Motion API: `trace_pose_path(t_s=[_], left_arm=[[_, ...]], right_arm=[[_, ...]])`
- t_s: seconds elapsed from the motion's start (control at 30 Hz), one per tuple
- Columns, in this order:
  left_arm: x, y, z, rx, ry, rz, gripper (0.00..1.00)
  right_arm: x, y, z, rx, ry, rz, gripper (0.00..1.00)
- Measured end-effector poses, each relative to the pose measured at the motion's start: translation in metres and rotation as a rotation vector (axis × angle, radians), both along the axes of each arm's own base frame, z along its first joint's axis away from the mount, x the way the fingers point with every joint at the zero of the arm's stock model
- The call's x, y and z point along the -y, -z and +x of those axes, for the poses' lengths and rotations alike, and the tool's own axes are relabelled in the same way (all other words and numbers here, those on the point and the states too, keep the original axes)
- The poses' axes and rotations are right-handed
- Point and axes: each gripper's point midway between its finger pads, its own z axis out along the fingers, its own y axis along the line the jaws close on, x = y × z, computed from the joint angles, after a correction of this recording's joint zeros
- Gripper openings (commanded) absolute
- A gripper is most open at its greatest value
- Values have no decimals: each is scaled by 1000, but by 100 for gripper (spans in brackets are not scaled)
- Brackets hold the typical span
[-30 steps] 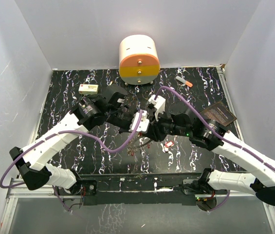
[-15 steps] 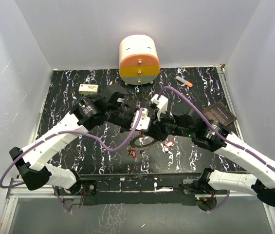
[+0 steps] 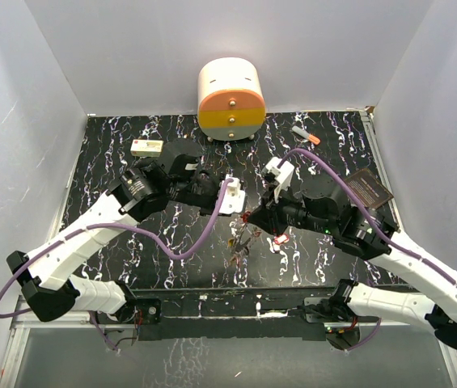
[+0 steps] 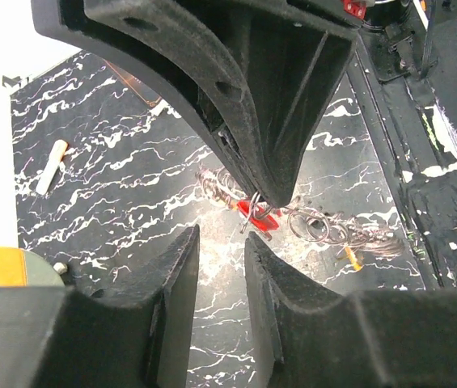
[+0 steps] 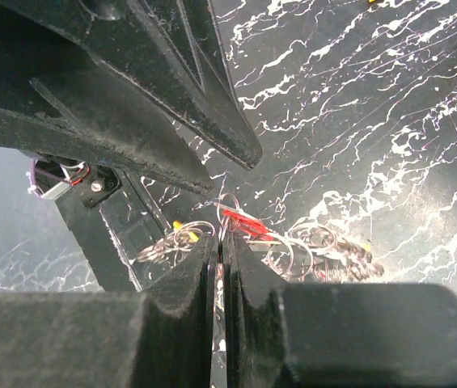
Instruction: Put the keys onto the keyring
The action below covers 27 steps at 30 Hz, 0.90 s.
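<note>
The keyring (image 3: 241, 239) hangs edge-on below my right gripper (image 3: 250, 218), a tangle of thin wire loops with small keys on it. In the right wrist view my right gripper (image 5: 218, 241) is shut on a wire loop of the keyring (image 5: 291, 252), with a red key (image 5: 244, 223) just past the tips and a yellow key (image 5: 181, 231) to the left. My left gripper (image 4: 222, 241) stands open with nothing between its fingers, a short way back from the red key (image 4: 254, 213) and the keyring (image 4: 319, 227). Another red key (image 3: 279, 239) lies on the table.
A round white, orange and yellow drawer unit (image 3: 230, 99) stands at the back. An orange-tipped marker (image 3: 305, 134) lies back right, a small white box (image 3: 147, 147) back left, and a dark card (image 3: 370, 190) at the right. Purple cables loop over both arms.
My left gripper has opened and risen a little. My right gripper has shut on the keyring, so the ring now hangs from it instead of lying flat.
</note>
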Motion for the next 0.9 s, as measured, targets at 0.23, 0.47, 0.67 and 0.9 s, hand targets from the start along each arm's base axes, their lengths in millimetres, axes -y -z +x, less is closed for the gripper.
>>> trace_pose_path(t_s=[0.23, 0.47, 0.67, 0.9], left_arm=[[0, 6, 0, -10, 0, 7, 29], [4, 7, 0, -24, 3, -3, 14], [7, 6, -1, -29, 8, -17, 7], [10, 1, 0, -32, 6, -39, 0]], right_arm=[[0, -4, 1, 20, 12, 43, 8], [6, -18, -1, 88, 23, 132, 8], [4, -24, 0, 121, 21, 180, 8], [3, -20, -1, 127, 13, 196, 8]])
